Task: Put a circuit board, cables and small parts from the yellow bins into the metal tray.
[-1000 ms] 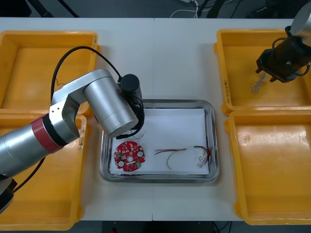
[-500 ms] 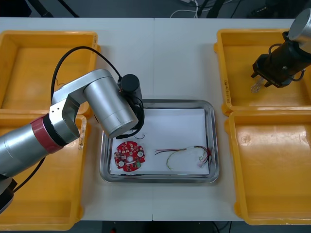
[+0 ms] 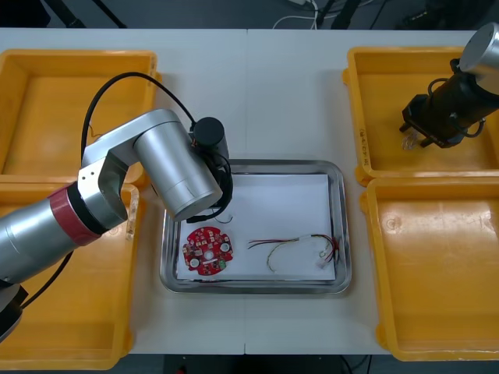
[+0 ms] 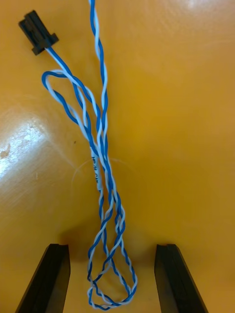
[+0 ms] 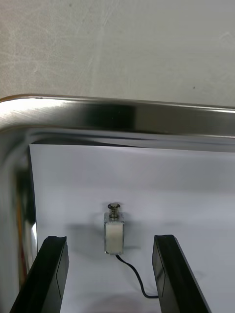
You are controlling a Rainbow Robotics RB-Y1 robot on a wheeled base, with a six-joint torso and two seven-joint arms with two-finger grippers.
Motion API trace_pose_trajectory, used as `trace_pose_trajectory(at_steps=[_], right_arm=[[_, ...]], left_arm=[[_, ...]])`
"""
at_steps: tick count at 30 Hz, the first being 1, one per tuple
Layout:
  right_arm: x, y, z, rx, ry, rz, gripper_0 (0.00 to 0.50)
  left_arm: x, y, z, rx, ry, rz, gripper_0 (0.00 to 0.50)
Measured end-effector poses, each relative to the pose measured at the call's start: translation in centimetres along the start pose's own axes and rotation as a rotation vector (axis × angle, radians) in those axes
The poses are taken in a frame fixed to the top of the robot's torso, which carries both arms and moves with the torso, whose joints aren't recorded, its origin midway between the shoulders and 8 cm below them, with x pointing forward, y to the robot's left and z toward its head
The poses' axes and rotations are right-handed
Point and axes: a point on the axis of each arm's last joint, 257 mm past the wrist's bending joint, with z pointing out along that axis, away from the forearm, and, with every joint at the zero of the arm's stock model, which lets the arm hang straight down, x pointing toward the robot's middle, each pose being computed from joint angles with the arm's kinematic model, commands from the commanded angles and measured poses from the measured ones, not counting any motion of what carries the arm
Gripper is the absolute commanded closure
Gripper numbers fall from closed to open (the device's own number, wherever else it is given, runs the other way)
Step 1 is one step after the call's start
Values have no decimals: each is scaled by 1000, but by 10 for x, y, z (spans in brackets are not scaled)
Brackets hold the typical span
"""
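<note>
claws both stand open. the right claw [image 4: 111, 247] hangs in the far right yellow bin [image 3: 355, 117], fingers [image 4: 49, 279] either side of the twisted blue and white cable [image 4: 100, 161] on its floor. the left claw [image 5: 111, 238] straddles a small metal part [image 5: 114, 234] in the far left corner of the metal tray [image 5: 147, 115], circuit board [image 3: 208, 250] and red and yellow cable [image 3: 296, 245] lying nearer.

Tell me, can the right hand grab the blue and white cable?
Probably yes. The right hand is open over the yellow bin, a finger on each side of the blue and white cable, nothing covering it.
</note>
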Motion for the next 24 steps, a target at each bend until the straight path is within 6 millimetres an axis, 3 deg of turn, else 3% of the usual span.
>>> trace_pose_trajectory(at_steps=[2, 3, 4, 14, 20, 24], right_arm=[[1, 3, 0, -11, 3, 4, 204], [2, 5, 0, -19, 6, 7, 392], [2, 7, 0, -25, 9, 10, 500], [1, 12, 0, -47, 4, 15, 500], [6, 12, -5, -36, 29, -5, 500], [11, 13, -21, -8, 69, -35, 500]], left_arm=[[1, -1, -9, -1, 17, -1, 0], [2, -1, -14, 0, 29, -3, 0], [0, -2, -19, 4, 34, -7, 0], [-29, 6, -65, 39, 28, -58, 0], [-43, 30, -82, 26, 48, -119, 0], [-50, 50, -96, 22, 77, -137, 0]])
